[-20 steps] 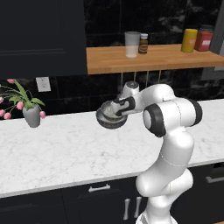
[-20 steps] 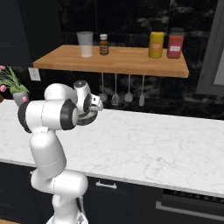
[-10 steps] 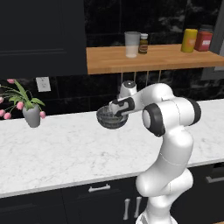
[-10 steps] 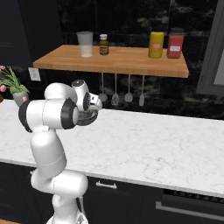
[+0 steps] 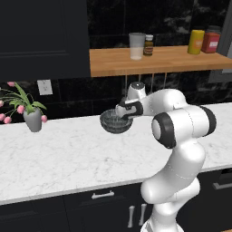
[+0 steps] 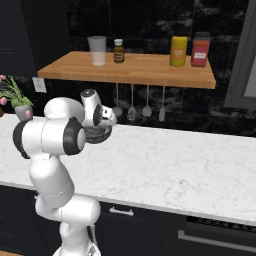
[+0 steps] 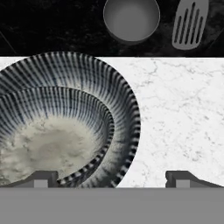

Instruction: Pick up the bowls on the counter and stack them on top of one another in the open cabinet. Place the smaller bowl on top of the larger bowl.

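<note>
The gripper point(image 7: 111, 177) is standing wide open, holding nothing, its fingers straddling the rim of the smaller bowl point(image 7: 52, 135), seemingly nested inside the larger bowl point(image 7: 124, 109) above the counter point(image 5: 68, 154); unsupported, both risk dropping or tipping, missing the open cabinet point(image 5: 158, 61)

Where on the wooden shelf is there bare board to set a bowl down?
The open cabinet has bare board between the small brown bottle and the yellow canister, and along its front edge. The left end by the clear cup is bare too, but the right end by the red canister is crowded.
</note>
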Motion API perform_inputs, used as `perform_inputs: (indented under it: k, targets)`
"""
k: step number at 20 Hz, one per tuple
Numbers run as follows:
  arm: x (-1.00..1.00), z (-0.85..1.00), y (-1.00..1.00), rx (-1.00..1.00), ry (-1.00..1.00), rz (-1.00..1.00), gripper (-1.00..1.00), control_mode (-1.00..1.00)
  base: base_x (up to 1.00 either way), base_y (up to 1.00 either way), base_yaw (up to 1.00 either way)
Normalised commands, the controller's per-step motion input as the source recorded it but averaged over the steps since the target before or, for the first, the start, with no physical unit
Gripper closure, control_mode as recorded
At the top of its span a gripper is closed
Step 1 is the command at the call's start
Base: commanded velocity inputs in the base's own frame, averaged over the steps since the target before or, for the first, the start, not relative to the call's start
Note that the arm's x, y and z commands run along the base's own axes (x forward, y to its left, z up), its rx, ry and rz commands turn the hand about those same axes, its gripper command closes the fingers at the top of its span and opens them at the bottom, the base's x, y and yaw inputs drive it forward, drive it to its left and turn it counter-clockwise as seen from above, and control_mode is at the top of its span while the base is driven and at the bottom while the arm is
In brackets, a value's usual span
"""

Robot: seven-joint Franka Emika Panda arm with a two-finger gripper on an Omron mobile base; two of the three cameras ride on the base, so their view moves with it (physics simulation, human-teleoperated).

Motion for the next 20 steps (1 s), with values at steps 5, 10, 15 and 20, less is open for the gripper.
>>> perform_inputs:
  k: [5, 10, 15, 20]
  targets:
    - [-0.18, -0.20, -0.15, 0.00, 0.00, 0.00, -1.00, -1.00, 0.00, 0.00, 0.00]
    - [0.12, -0.20, 0.00, 0.00, 0.00, 0.00, -1.00, -1.00, 0.00, 0.00, 0.00]
    - [0.17, -0.37, 0.00, 0.00, 0.01, 0.00, -1.00, -1.00, 0.00, 0.00, 0.00]
    - [0.19, -0.32, 0.00, 0.02, 0.00, 0.00, -1.00, -1.00, 0.00, 0.00, 0.00]
